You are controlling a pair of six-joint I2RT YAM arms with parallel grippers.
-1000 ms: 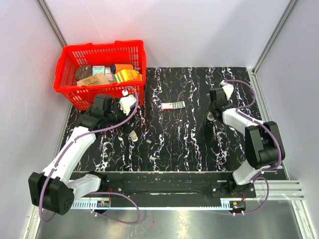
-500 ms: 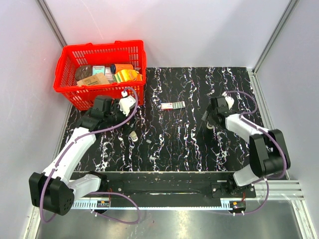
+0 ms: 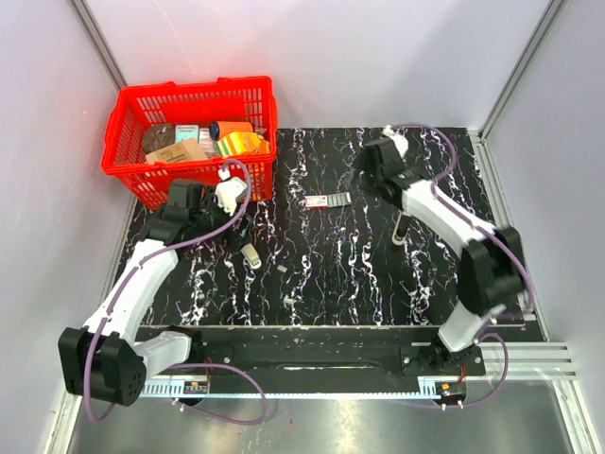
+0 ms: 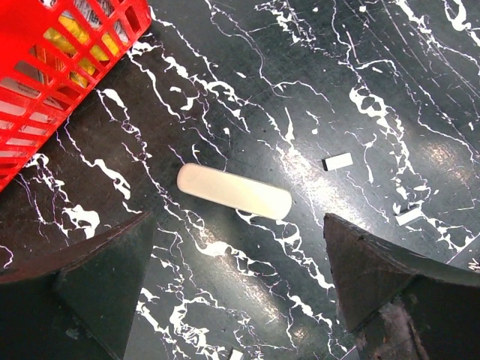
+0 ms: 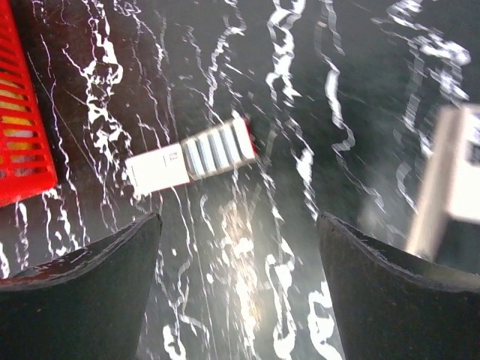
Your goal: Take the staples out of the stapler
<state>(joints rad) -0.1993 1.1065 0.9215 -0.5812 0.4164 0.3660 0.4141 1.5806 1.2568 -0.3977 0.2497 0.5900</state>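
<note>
Both gape: left claw (image 4: 238,219), right claw (image 5: 238,217).
Pale rounded stapler lies flat; black white-veined counter (image 4: 375,75), white walls (image 3: 378,57).

A red basket (image 3: 142,182) holds assorted boxes (image 3: 236,142). A red-and-white packet (image 3: 327,200) lies flat, to the right of the basket.

1 stapler (image 3: 399,230), 1 staples strip (image 3: 250,255), 1 red basket (image 3: 197,85), 1 packet (image 3: 328,200)

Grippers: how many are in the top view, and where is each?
2. The left gripper hovers over the stapler near the basket; the right gripper hovers beside the packet. Neither is hidden.
</note>
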